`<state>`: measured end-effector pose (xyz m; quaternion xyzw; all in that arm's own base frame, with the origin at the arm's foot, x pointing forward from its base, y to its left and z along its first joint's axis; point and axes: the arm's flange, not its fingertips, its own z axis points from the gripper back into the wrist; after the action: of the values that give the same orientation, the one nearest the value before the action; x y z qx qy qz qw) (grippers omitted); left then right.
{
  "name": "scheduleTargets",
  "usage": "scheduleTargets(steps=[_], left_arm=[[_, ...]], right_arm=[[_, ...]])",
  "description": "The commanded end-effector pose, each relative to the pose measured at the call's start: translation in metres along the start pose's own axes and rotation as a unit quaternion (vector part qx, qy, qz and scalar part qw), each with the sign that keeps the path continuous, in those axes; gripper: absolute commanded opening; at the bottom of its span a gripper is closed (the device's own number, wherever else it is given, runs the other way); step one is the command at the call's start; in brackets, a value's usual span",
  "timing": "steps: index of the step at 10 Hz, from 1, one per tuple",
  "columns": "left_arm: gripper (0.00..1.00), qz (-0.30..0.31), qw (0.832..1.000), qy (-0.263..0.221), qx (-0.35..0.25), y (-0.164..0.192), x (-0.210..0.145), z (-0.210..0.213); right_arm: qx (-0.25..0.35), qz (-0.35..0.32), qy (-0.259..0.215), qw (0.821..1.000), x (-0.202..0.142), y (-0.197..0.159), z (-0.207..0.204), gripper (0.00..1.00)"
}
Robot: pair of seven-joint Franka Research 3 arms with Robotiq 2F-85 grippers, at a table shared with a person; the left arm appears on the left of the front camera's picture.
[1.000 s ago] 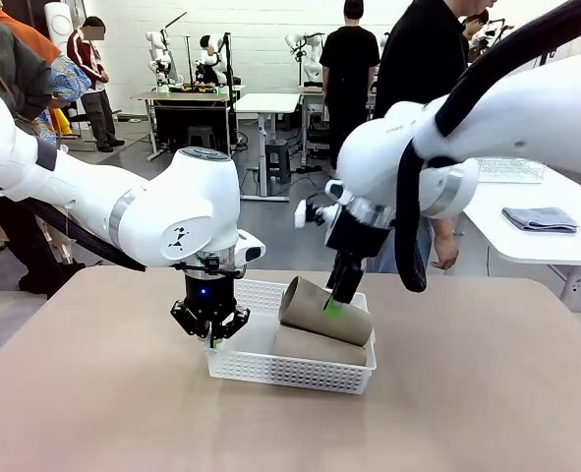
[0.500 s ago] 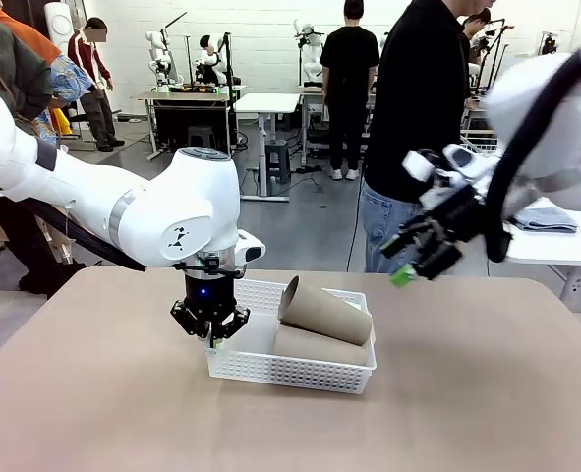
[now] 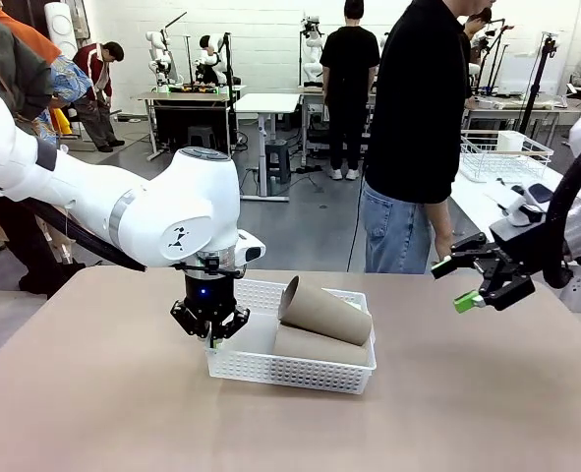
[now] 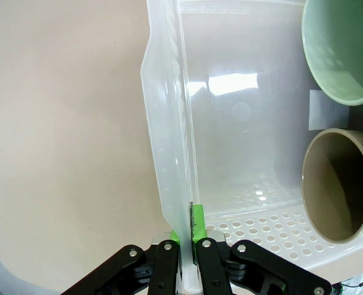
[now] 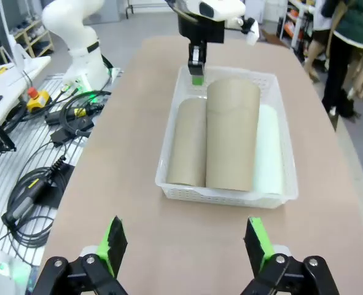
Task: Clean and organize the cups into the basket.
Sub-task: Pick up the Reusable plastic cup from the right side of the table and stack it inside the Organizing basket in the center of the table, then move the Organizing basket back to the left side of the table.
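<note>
Right hand [image 3: 479, 285] has swung clear, jaws wide open; left hand [image 3: 211, 329] stays pinched on the basket [image 3: 300, 372] rim, cups [image 5: 230, 132] inside.

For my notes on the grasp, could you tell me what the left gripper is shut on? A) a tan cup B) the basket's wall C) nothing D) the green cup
B: the left gripper pinches the thin wall of the basket, with the cups lying apart from it inside.

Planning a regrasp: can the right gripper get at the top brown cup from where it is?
Probably yes: right gripper is open, off to the side, and the top brown cup lies uncovered in the basket.
</note>
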<state>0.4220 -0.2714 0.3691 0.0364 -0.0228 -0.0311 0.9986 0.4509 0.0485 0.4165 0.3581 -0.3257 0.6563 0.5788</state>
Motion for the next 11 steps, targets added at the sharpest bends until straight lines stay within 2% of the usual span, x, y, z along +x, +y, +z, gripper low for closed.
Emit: scheduleTargets(steps=[1,11], left_arm=[[0.00,0.000,1.000,-0.002,0.002,-0.0006,-0.0017,0.0008],[0.00,0.000,1.000,-0.002,0.002,-0.0006,-0.0017,0.0008]], right_arm=[[-0.002,-0.018,0.013,1.000,0.0053,-0.0007,-0.0069,1.00],[-0.002,-0.018,0.013,1.000,0.0053,-0.0007,-0.0069,1.00]])
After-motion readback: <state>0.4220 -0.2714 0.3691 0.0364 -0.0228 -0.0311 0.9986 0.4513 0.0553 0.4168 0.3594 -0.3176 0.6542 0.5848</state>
